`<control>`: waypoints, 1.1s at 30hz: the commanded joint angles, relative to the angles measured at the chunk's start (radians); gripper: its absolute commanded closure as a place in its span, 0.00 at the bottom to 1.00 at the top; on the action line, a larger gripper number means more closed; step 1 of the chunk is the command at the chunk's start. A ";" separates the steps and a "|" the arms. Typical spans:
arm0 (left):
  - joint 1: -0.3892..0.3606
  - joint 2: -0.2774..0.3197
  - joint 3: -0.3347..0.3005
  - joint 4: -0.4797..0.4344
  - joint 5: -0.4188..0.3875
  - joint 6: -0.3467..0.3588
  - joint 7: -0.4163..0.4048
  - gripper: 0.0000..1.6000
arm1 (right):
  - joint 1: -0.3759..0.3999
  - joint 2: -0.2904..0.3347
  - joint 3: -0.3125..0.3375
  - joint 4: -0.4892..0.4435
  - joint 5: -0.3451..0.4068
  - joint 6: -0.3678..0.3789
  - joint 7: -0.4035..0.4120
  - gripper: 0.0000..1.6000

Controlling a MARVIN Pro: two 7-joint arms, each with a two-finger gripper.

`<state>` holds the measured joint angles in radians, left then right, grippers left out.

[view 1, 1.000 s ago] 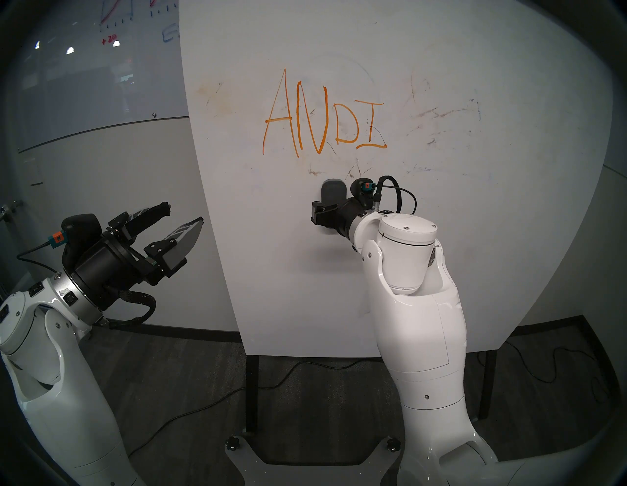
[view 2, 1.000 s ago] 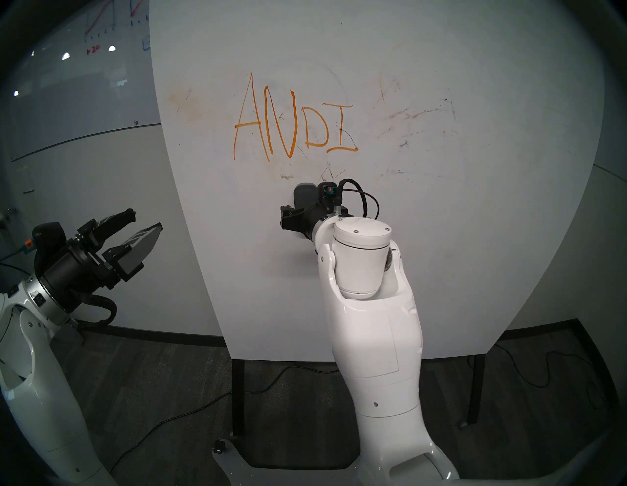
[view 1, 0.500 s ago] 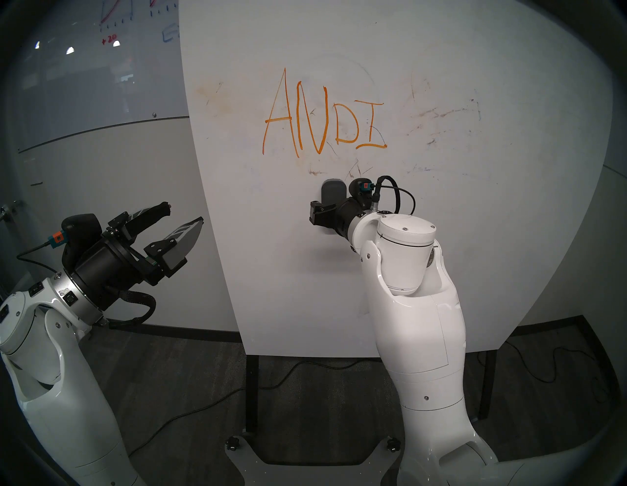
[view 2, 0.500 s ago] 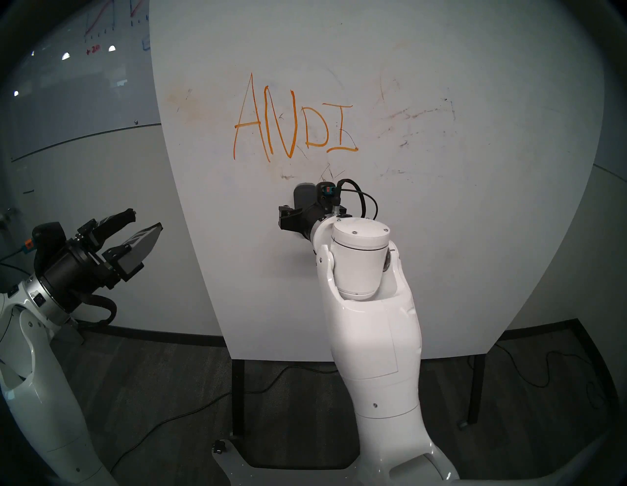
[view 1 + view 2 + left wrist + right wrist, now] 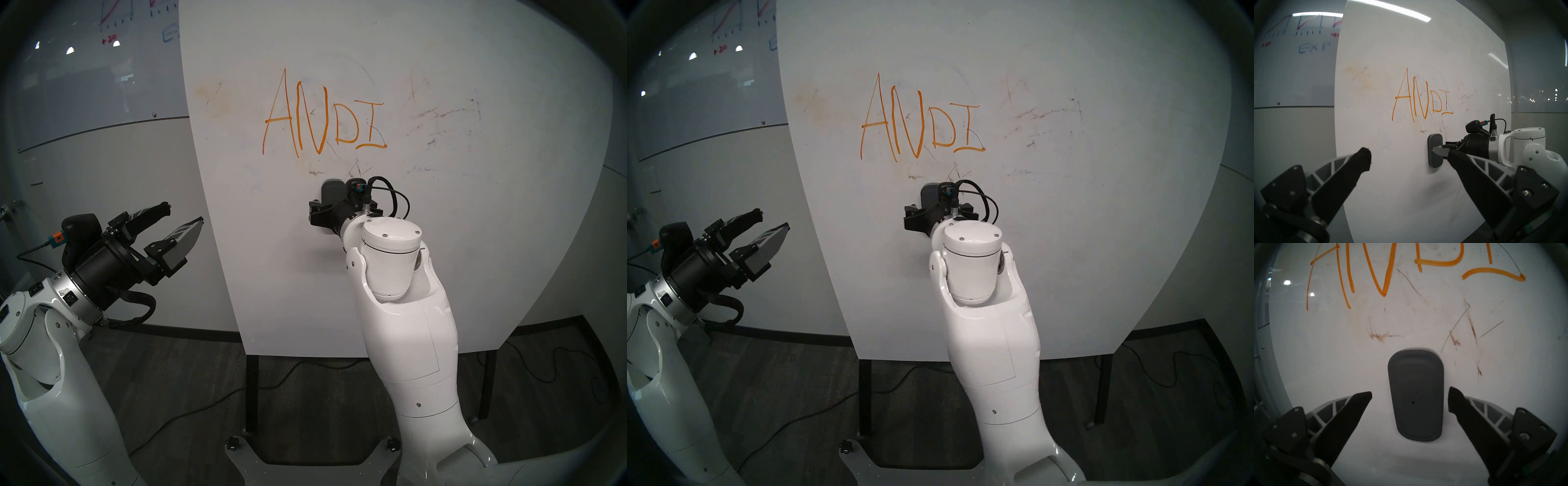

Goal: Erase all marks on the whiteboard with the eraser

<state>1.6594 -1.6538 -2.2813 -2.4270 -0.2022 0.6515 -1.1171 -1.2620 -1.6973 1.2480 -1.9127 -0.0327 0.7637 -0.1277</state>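
The whiteboard (image 5: 288,271) stands upright in front of me, with the orange marks ANDI (image 5: 320,118) across its upper middle. Below the letters the dark grey eraser (image 5: 332,191) clings upright to the board. My right gripper (image 5: 1410,392) is open and points straight at the board. Its fingers (image 5: 1356,405) straddle the eraser (image 5: 1416,395), one on each side, with a gap to it on both. The side-on left wrist view shows a right fingertip (image 5: 1438,150) level with the eraser (image 5: 1435,144). My left gripper (image 5: 185,212) hangs open and empty, left of the board's edge.
A greyish glass wall board (image 5: 101,51) with red and blue graph scribbles is at the upper left. Faint brown smudges and thin scratches (image 5: 1473,331) lie around the eraser. Black legs (image 5: 251,393) hold the whiteboard over dark carpet with cables (image 5: 203,404).
My right arm has swung a little to the left and the wrist has turned toward the board. The eraser, marks and left arm have not moved.
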 commanded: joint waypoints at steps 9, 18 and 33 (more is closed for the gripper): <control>-0.002 0.003 0.002 -0.016 0.001 0.003 0.001 0.00 | 0.008 0.002 -0.061 -0.009 0.056 -0.008 -0.140 0.00; -0.002 0.003 0.002 -0.016 0.002 0.004 0.001 0.00 | 0.010 0.002 -0.074 0.028 0.085 -0.039 -0.214 0.00; -0.002 0.003 0.002 -0.016 0.002 0.004 0.001 0.00 | 0.026 -0.007 -0.087 0.065 0.126 -0.067 -0.257 0.00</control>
<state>1.6572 -1.6534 -2.2816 -2.4270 -0.1989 0.6536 -1.1187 -1.2603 -1.6946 1.1699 -1.8477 0.0839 0.7196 -0.3743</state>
